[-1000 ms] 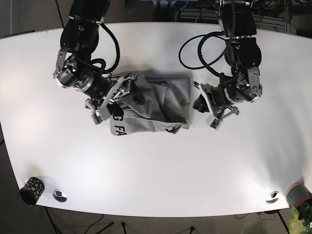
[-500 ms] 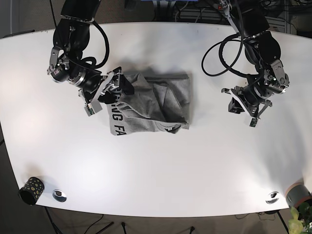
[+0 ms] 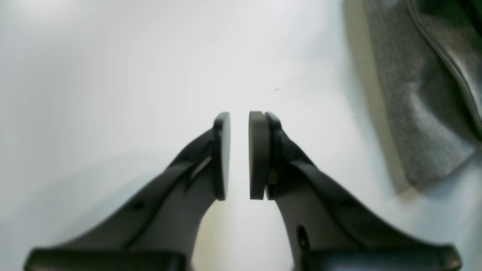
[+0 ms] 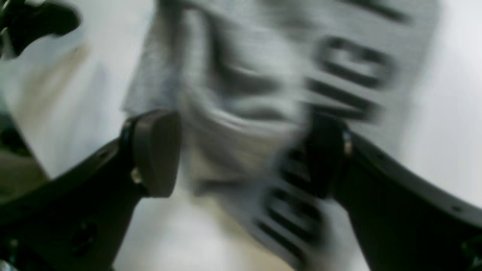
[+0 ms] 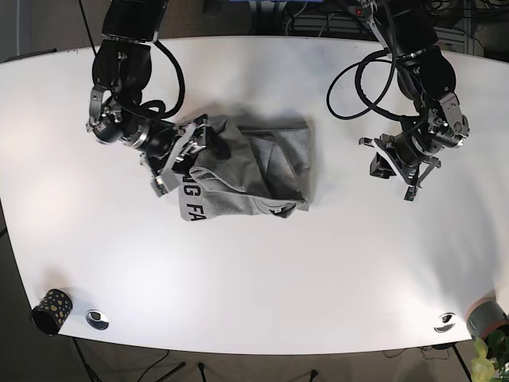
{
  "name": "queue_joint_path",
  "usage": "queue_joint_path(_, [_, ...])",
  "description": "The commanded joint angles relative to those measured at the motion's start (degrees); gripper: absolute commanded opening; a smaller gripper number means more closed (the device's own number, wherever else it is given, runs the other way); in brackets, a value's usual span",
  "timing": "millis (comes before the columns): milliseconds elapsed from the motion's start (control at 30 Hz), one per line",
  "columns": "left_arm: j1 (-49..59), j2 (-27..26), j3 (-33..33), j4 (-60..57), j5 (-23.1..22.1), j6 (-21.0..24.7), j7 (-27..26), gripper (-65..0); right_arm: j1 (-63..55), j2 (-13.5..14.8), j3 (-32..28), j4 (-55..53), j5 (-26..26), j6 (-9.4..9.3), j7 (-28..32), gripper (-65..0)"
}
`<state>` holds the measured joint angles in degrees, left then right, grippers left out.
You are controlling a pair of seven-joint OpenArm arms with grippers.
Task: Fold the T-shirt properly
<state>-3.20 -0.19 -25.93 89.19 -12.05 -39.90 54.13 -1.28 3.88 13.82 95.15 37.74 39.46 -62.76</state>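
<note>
Table: white table, gray T-shirt in the middle.
Left gripper: moved off, nearly closed, empty; shirt off to its side.
Right gripper: came back, wide over the shirt's edge.
Meaning: another fold coming.

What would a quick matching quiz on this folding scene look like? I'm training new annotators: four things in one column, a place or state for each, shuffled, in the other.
Things:
1. grey T-shirt
2. left gripper
3. right gripper
4. spotted cup

Places or states:
A. wide open, straddling printed fabric
B. near the table's front corner, far from both arms
C. rumpled at the middle of the white table
D. nearly closed over bare table, holding nothing

Pairs: 1-C, 2-D, 3-A, 4-B
</note>
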Motion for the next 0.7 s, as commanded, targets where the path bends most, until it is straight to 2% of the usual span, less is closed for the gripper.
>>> queue_joint_path(0, [-0.97,-0.39,0.04,0.88,-1.09,-0.1,-1.16,-57.6,0.8,-0.67,-1.47,1.86,1.6,0.54,1.36,-17.6])
queue_joint_path(233, [-0.89,-1.62,0.04,1.32,-1.09,-0.1,-1.16,-57.6,-0.61,-4.8,-10.0,1.68,0.9,0.54,1.36,-17.6])
queue_joint_path(400, [-1.06,-2.76,0.13,1.32,-1.09,-0.1,-1.07,-57.6,-1.84,-8.93,-18.44,1.94,-4.9,0.54,1.53,-17.6])
queue_joint_path(600, [-2.82,-2.85,0.22,1.49,-1.09,-0.1,-0.99,-57.6,-2.02,-9.46,-19.23,3.44,-6.48,0.54,1.53,-17.6])
queue_joint_path(667, [-3.44,-2.85,0.22,1.85,-0.91,-0.1,-0.99,-57.6,-1.93,-7.79,-17.91,4.58,-6.48,0.54,1.53,-17.6])
